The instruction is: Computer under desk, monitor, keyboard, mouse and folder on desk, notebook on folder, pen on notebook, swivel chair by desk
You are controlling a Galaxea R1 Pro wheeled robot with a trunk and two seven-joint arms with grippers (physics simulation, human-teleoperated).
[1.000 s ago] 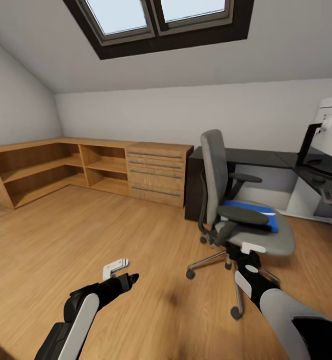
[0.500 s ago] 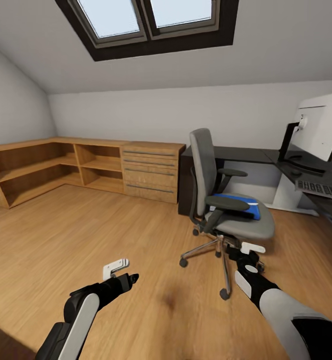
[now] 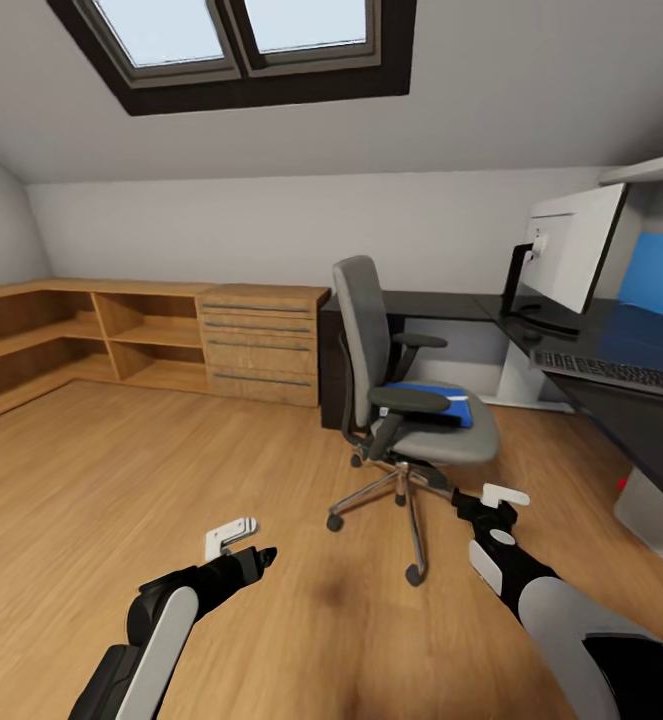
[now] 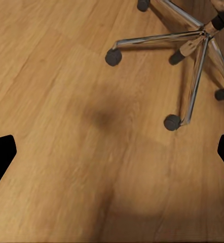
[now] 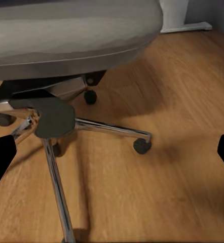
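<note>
Both pincers, left [image 3: 239, 535] and right [image 3: 499, 497], hang spread and empty over the floor; folder [image 3: 429, 391] lies on the swivel chair [image 3: 401, 400] seat, tabletop [image 3: 611, 345] right; we judge approach underway; next, reach the folder.

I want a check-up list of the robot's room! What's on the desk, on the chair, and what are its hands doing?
Surface: the desk has a glossy black top.
Job's things: the monitor and the keyboard are on the desk; the folder, with something small and pale on it, lies on the swivel chair, which stands apart from the desk.
Clutter: nothing seen.
Grippers: the left end effector and the right end effector are both open and empty, held above the floor.
Cables: nothing seen.
Surroundings: the wooden cabinet along the wall, the skylight overhead.
</note>
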